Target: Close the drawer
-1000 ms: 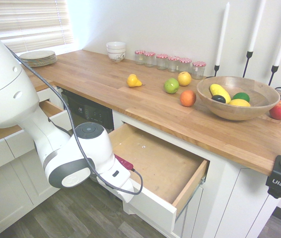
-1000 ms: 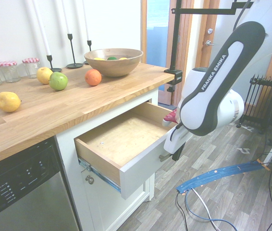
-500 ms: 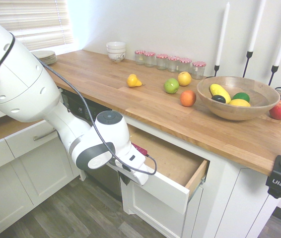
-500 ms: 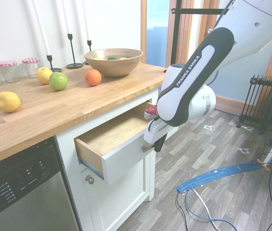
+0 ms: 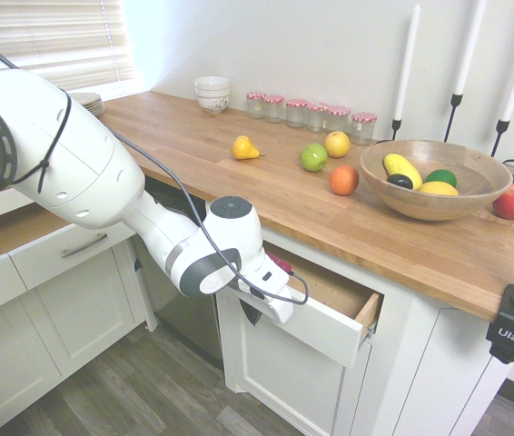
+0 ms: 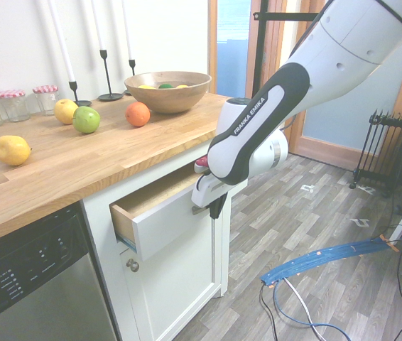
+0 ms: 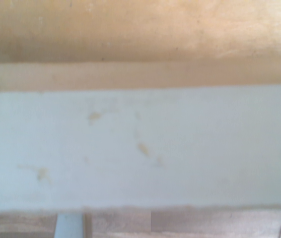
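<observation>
The drawer (image 5: 319, 331) under the wooden counter stands only a little way out. Its white front panel (image 6: 163, 223) is angled toward the floor side, and a strip of light wood side (image 5: 366, 312) and a thin strip of its inside still show. My gripper (image 6: 215, 207) is shut, with its dark fingers pressed against the outer face of the front panel, next to the silver bar handle (image 6: 199, 209). From the other side the gripper (image 5: 252, 313) sits at the panel's right end. The wrist view is filled by the panel's white top edge (image 7: 140, 148) with the brown board (image 7: 140, 29) beyond it.
On the counter (image 5: 239, 182) lie loose fruit (image 5: 313, 157), a wooden bowl of fruit (image 5: 434, 179), several jars (image 5: 311, 111), stacked white bowls (image 5: 212, 93) and plates (image 5: 87, 100). A dishwasher (image 6: 30, 284) sits beside the drawer's cabinet. A lower cabinet door (image 6: 180, 284) hangs below the drawer.
The drawer has slid most of the way in, from wide open to a narrow gap. My arm has moved toward the cabinet along with it, the gripper staying shut against the front panel.
</observation>
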Controlling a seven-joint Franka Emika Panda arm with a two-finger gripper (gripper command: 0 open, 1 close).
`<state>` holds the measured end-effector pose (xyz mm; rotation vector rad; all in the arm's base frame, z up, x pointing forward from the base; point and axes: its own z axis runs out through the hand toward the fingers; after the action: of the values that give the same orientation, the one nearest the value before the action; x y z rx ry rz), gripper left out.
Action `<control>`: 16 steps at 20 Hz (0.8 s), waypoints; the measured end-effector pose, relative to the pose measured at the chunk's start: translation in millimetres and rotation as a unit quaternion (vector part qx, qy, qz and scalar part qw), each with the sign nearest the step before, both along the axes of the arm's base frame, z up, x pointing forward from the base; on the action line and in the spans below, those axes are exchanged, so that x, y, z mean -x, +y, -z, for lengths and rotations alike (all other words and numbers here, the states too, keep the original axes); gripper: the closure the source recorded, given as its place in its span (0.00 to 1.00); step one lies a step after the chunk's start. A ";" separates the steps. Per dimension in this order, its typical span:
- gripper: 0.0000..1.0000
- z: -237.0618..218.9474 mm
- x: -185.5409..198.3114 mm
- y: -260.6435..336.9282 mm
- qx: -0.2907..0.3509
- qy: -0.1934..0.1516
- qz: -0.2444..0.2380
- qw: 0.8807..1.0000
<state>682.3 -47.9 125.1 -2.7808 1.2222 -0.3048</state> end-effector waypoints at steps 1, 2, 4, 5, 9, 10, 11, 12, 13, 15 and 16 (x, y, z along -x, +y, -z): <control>1.00 -0.1 -5.1 0.5 0.001 -0.001 -0.001 1.000; 1.00 -0.7 -10.2 0.9 0.002 -0.003 -0.002 1.000; 1.00 -2.3 -19.2 2.3 0.003 -0.008 -0.004 1.000; 1.00 -2.9 -23.5 3.4 0.005 -0.009 -0.006 1.000; 1.00 -3.8 -40.0 6.1 0.007 -0.013 -0.004 1.000; 1.00 -3.6 -43.9 6.2 0.008 -0.015 -0.002 1.000; 1.00 -3.5 -47.8 6.4 0.009 -0.018 -0.002 1.000; 1.00 -3.1 -51.1 6.9 0.010 -0.019 -0.002 1.000; 1.00 -2.0 -53.6 7.4 0.010 -0.018 -0.003 1.000; 1.00 0.9 -58.3 8.2 0.011 -0.020 -0.003 1.000; 1.00 2.4 -60.2 8.6 0.011 -0.020 -0.003 1.000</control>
<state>742.5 -39.2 122.6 -2.7814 1.2091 -0.3747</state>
